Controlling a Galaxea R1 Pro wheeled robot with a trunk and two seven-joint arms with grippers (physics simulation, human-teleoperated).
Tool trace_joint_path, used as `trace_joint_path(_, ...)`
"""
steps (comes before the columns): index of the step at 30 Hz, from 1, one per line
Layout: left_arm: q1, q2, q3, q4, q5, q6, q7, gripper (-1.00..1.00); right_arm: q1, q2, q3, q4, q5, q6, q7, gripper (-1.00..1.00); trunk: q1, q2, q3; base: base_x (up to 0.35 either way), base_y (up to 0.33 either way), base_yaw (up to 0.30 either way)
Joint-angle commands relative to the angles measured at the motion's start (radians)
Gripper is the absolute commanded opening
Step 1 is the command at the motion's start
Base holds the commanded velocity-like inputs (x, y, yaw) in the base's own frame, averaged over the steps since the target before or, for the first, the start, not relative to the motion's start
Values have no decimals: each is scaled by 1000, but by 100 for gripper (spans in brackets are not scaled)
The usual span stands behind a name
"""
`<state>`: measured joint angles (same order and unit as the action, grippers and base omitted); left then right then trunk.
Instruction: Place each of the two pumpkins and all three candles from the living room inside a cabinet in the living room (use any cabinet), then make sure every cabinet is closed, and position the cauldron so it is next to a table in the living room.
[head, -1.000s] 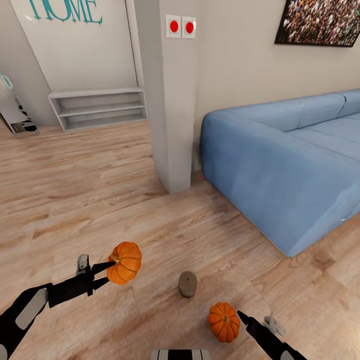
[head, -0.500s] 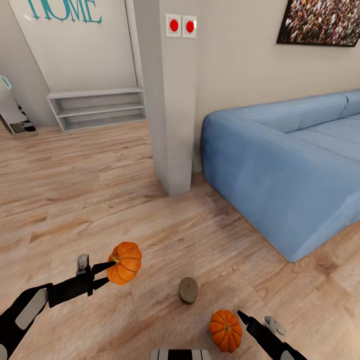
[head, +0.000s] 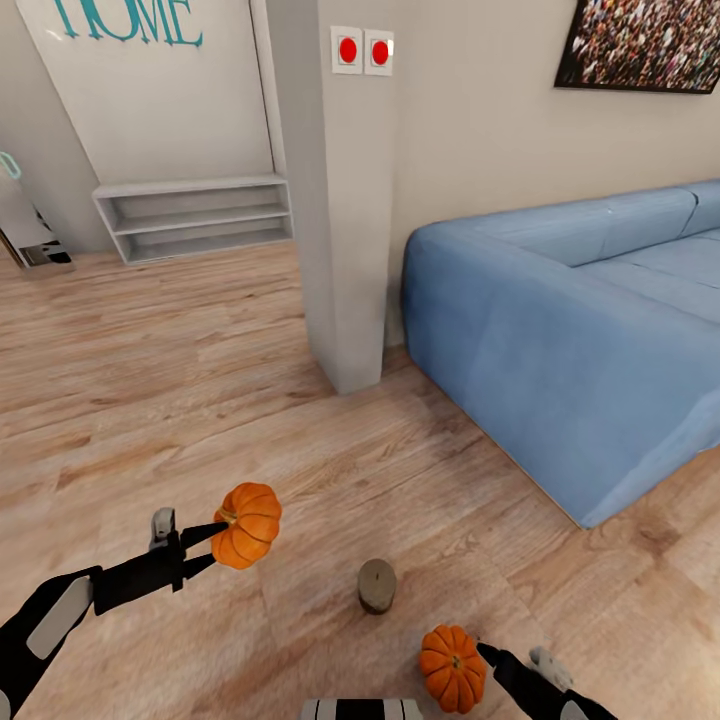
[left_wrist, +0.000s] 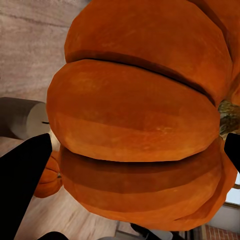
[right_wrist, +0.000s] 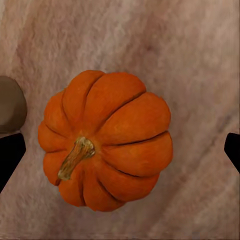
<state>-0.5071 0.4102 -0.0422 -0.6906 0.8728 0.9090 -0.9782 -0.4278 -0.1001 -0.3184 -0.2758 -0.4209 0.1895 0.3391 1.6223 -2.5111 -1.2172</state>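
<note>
Left gripper (head: 222, 540) jaws clamped on one pumpkin (head: 248, 524), held above the wood floor (head: 200, 400). Right gripper (right_wrist: 120, 150) jaws spread wide, over the second pumpkin (head: 452, 668) lying on the floor. Candle (head: 377, 586) stands between the pumpkins. Blue sofa (head: 580, 330) at right.

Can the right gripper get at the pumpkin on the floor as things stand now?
Probably yes: the right gripper hangs open beside the pumpkin on the floor, nothing between them.
</note>
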Motion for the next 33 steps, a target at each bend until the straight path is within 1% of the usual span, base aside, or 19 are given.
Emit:
trace_joint_path(1, -1, 2, -4, 0, 6, 4, 0, -100, 0, 0, -5, -4, -6, 40, -2, 100, 0, 0, -1, 0, 0, 0)
trace_joint_path(3, -1, 2, -4, 0, 6, 4, 0, -100, -1, -3, -5, -9, -6, 101, -6, 100, 0, 0, -1, 0, 0, 0)
trace_joint_path(4, -1, 3, -4, 0, 6, 4, 0, -100, -3, -11, -6, -11, -7, 133, -9, 100, 0, 0, -1, 0, 0, 0)
trace_joint_path(6, -1, 4, -4, 0, 6, 4, 0, -100, -7, -20, -6, -11, -9, 160, -13, 100, 0, 0, -1, 0, 0, 0)
trace_joint_path(10, -1, 4, -4, 0, 6, 4, 0, -100, -7, -25, -6, -11, -11, 200, -26, 100, 0, 0, -1, 0, 0, 0)
trace_joint_path(11, -1, 4, -4, 0, 6, 4, 0, -100, -6, -25, -7, -12, -19, 202, -30, 100, 0, 0, -1, 0, 0, 0)
trace_joint_path(12, -1, 3, -4, 0, 6, 4, 0, -100, -6, -25, -7, -12, -40, 204, -32, 100, 0, 0, -1, 0, 0, 0)
trace_joint_path(13, -1, 3, -4, 0, 6, 4, 0, -100, -6, -24, -6, -12, -83, 204, -35, 100, 0, 0, -1, 0, 0, 0)
trace_joint_path(15, -1, 3, -4, 0, 6, 4, 0, -100, -6, -23, -5, -11, -143, 203, -37, 100, 0, 0, -1, 0, 0, 0)
trace_joint_path(17, -1, 2, -4, 0, 6, 4, 0, -100, -6, -22, -4, -12, -173, 197, -40, 100, 0, 0, -1, 0, 0, 0)
trace_joint_path(19, -1, 2, -4, 0, 6, 4, 0, -100, -6, -21, -4, -12, -184, 188, -41, 100, 0, 0, -1, 0, 0, 0)
trace_joint_path(24, -1, 2, -4, 0, 5, 4, 1, -100, -6, -19, 0, -13, -195, 160, -32, 100, 0, 0, -1, 0, 0, 0)
trace_joint_path(30, -1, 2, -5, 0, 5, 4, 1, -100, -6, -14, 11, -19, -188, 139, -32, 100, 0, 0, -1, 0, 0, 0)
trace_joint_path(31, -1, 2, -4, 0, 4, 4, 1, -100, -6, -13, 20, -31, -184, 135, -35, 100, 0, 0, -1, 0, 0, 0)
trace_joint_path(33, -1, 2, -5, 0, 4, 3, 1, -100, -6, -12, 53, -59, -174, 133, -40, 100, 0, 0, -1, 0, 0, 0)
